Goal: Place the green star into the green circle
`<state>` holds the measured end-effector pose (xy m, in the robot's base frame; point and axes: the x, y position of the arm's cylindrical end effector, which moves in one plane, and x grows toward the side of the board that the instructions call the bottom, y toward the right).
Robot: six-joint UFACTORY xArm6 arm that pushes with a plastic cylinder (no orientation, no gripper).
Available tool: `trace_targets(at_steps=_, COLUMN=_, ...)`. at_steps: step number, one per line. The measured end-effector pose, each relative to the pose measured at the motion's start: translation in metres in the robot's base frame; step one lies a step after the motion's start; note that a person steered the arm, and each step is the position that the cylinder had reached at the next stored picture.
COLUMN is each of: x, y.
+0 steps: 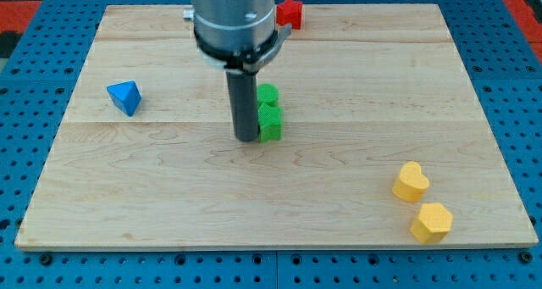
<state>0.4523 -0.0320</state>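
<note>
Board (169,196) of pale wood fills most of the view, lying on a blue pegged base; arm (233,22) hangs over its upper middle, the rod dropping straight down; my tip (246,139) rests on the wood and carries nothing, being a bare rod with no jaws. Green star (270,123) sits touching the tip's right side, and green circle (268,95) lies just above, touching the star; I judge the tip stands there to nudge the star rightward, away from the circle. Yellow heart (411,181) and yellow hexagon (432,221) lie bottom right, close together; blue triangle (124,97) left; red block (290,13) top.
</note>
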Motion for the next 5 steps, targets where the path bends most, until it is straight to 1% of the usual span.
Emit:
trace_targets(at_steps=1, x=-0.046, y=0.038)
trace_targets(at_steps=2, x=-0.076, y=0.101)
trace_targets(at_steps=3, x=-0.056, y=0.140)
trace_targets(at_steps=4, x=-0.042, y=0.077)
trace_targets(at_steps=5, x=-0.004, y=0.055)
